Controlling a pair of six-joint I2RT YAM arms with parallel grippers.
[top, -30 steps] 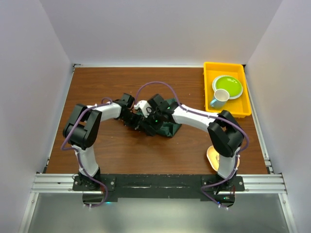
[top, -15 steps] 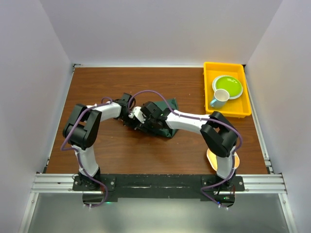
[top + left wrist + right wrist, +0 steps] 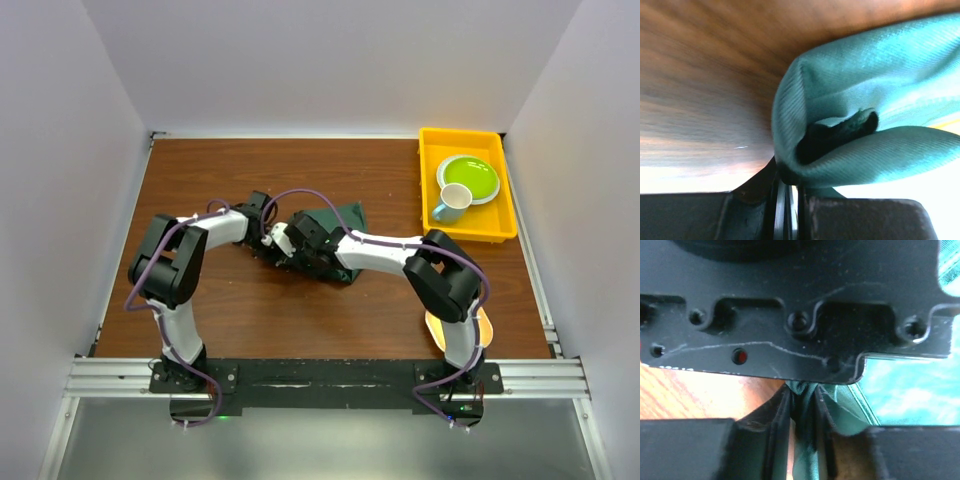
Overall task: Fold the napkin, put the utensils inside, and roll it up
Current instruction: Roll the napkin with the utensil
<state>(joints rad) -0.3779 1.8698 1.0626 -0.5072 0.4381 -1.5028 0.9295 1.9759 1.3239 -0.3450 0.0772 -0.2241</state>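
Beneath the arms (image 3: 378,246), half-hidden napkin (image 3: 341,217).

Both arms crowd the middle of the tabletop (image 3: 200,170), left pincer (image 3: 786,197) and right pincer (image 3: 801,415) close together at the napkin (image 3: 342,216). The yellow tray (image 3: 470,138) fills the far right corner; bare wood lies left and front.

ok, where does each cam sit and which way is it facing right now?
Top external: above and behind the bases, looking down at the table; both arms show, meeting over the napkin.
Left wrist: on the left arm, low along the tabletop; left pincer tips closed on a napkin fold.
Right wrist: on the right arm, close in; right pincer pinches napkin under a black plate.
Shared: all three see the napkin.
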